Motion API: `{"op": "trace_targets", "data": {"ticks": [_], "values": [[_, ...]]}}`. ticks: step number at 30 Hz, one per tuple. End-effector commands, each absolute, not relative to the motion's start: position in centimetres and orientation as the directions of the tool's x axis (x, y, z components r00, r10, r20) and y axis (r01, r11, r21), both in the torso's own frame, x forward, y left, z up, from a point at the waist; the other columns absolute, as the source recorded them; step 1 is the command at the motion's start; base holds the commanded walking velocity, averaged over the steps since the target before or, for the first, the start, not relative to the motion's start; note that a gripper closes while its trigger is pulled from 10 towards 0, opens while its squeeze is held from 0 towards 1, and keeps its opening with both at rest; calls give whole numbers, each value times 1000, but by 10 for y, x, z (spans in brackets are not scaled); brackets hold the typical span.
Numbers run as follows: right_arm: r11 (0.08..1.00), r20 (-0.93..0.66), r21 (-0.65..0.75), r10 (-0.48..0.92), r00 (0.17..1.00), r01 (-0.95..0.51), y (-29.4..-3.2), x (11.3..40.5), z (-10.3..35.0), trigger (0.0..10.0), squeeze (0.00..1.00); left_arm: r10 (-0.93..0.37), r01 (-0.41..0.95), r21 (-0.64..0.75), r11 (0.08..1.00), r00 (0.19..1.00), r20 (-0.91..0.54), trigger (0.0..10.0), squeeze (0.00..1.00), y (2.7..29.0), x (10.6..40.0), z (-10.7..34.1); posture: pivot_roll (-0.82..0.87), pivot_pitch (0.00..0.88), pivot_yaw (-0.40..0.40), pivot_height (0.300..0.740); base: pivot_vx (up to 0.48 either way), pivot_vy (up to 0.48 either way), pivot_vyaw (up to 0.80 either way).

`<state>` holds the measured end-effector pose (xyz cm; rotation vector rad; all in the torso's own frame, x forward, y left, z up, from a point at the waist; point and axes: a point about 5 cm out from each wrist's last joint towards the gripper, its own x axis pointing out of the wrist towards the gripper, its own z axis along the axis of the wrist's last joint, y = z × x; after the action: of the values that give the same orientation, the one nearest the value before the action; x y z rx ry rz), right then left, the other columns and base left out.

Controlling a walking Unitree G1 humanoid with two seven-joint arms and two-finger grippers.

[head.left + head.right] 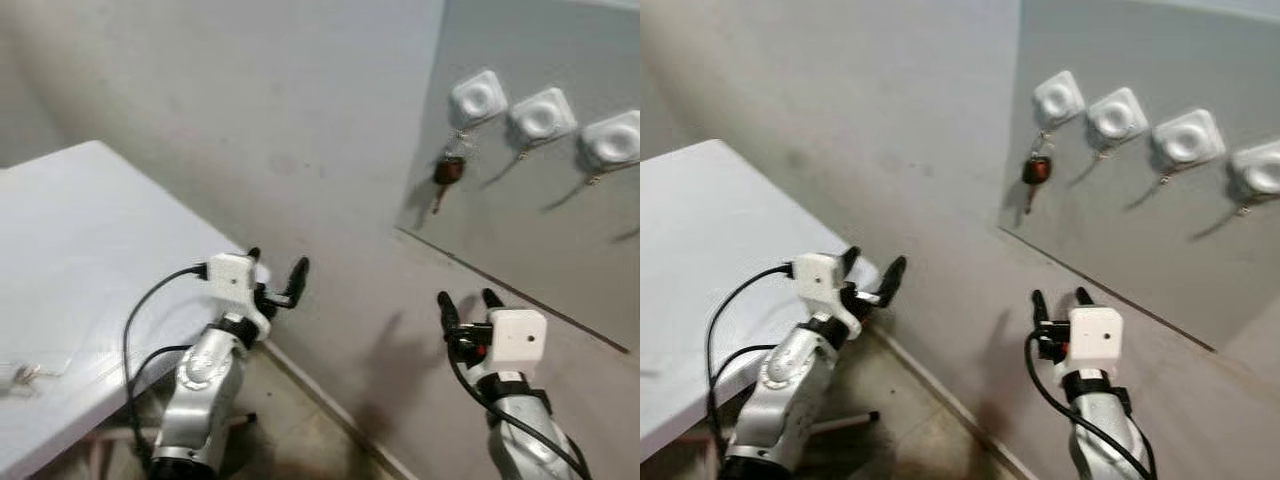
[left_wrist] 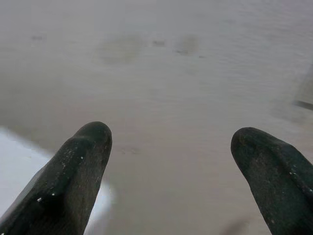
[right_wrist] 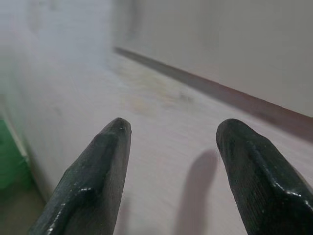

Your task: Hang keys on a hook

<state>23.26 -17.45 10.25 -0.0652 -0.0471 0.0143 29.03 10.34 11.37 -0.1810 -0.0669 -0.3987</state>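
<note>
Some keys look like they're already up: a dark fob with a bit of red hangs off the first hook [image 1: 478,98] in a row of white square hooks on the grey wall panel [image 1: 560,240], dangling free against it. But by my read the hanging step isn't done yet and the robot still has keys to pick up.

Left claw [image 1: 276,277] sits low, just off the near right corner of the white surface [image 1: 70,230], fingers spread and nothing between them, pointing at the bare wall. Right claw [image 1: 466,302] is below the panel's lower edge, well under the hooks, also spread wide with nothing in it. Its wrist view just looks at the wall and the panel's edge.

As for what's left, I'd guess it's turning back to the white surface for the keys there. The other hooks [image 1: 541,114] look bare from here. What look like more keys lie near the surface's near edge [image 1: 20,374].
</note>
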Motion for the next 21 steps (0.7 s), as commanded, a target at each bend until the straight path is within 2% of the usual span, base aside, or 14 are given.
{"op": "trace_targets", "data": {"ticks": [1,21], "values": [[998,64,-50,31,997,-28,-169,233,108,10000,0,-359,370,-143,918,928,96,10000,0,112,290,116,-24,0,-24,740,0,0,800],[998,65,-44,48,997,-45,-166,234,110,10000,0,-346,359,-148,921,932,110,10000,0,114,289,120,-14,0,-29,740,0,0,800]]}}
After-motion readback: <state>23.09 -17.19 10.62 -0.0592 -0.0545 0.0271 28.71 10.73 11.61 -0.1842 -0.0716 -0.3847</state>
